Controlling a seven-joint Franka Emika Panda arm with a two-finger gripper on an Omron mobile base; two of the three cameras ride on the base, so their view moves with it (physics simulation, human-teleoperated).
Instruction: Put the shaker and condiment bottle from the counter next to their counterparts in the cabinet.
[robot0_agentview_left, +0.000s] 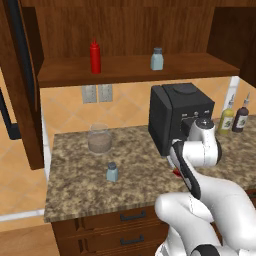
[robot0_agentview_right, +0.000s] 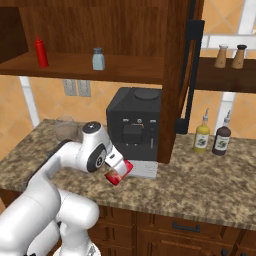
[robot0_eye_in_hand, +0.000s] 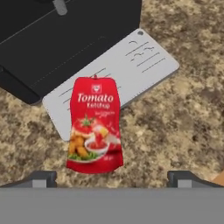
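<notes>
Hand (robot0_eye_in_hand: 111, 177) points down over the condiment bottle (robot0_eye_in_hand: 94, 127) on the counter (robot0_eye_in_hand: 175, 113), fingers spread wide, gripping nothing.

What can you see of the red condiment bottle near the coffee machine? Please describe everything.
The condiment bottle is a flat red pouch labelled Tomato Ketchup, with a food picture and a small top spout. It lies on the granite counter, its top overlapping the coffee machine's grey tray. The open end effector hovers over it, fingertips apart from it.
</notes>
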